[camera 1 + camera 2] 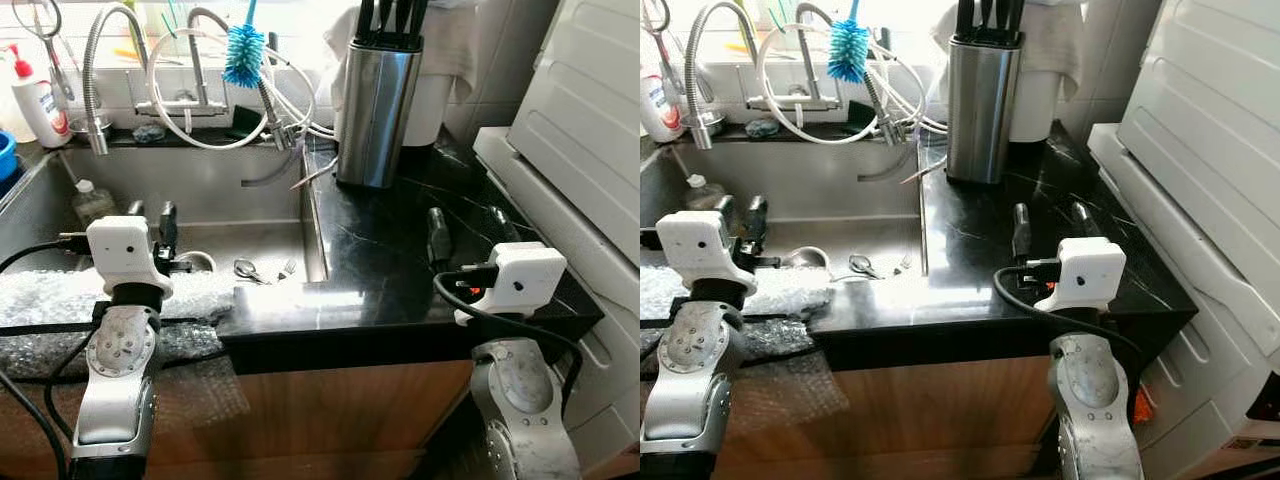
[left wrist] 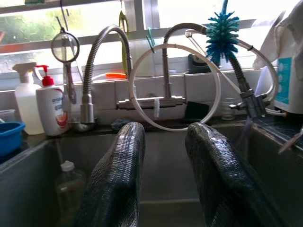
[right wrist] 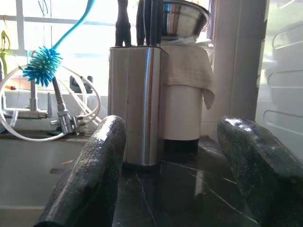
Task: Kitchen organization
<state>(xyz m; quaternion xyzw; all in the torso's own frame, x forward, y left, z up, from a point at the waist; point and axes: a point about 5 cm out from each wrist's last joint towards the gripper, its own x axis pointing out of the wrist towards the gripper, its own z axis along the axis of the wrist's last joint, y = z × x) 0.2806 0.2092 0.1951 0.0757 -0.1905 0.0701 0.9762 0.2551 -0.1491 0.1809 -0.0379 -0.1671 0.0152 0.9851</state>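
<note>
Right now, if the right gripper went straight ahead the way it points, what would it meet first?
Probably the steel knife block on the black counter. The open right gripper points at it with bare counter between; depth is uncertain.

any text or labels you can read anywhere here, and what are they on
No text reads clearly.
Pump soap bottle by the sink: red and blue label print, too blurred to read.
White container behind the knife block: blue label with small white lines, too small to read.
Clear spray bottle: no label visible.
Bottle in the sink: no readable label.
</note>
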